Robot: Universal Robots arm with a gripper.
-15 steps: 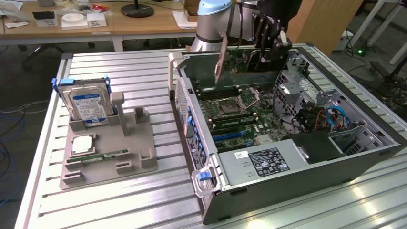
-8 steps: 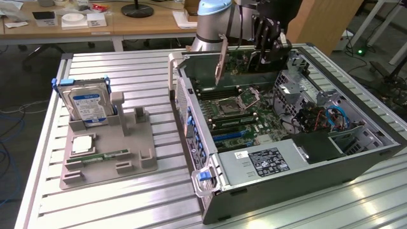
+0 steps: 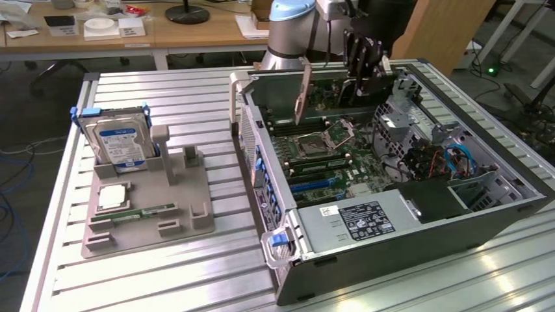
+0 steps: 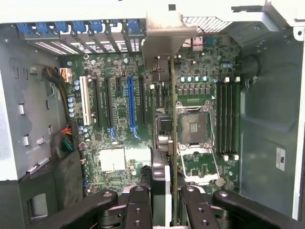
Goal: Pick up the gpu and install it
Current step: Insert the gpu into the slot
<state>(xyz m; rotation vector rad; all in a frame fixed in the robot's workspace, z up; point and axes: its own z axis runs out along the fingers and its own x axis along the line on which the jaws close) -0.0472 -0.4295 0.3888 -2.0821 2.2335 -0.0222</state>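
My gripper [image 3: 364,55] is shut on the gpu [image 3: 303,97], which it holds on edge over the open computer case [image 3: 260,162]. The card's silver end bracket hangs down toward the motherboard [image 3: 329,162]. In the wrist view the gpu [image 4: 174,143] runs edge-on away from my gripper [image 4: 164,202], and its bracket reaches the case's rear slot openings. The black fingers [image 4: 138,205] clamp the card from both sides. The card hangs above the board between the long blue expansion slot [image 4: 129,102] and the CPU socket [image 4: 193,129], apart from both.
A grey fixture [image 3: 143,195] at the exterior view's left holds an upright hard drive [image 3: 121,146], a small green memory stick [image 3: 143,211] and a square chip [image 3: 113,196]. In the case, a power supply [image 3: 364,221] and a drive cage with cables [image 3: 433,162] crowd the near side.
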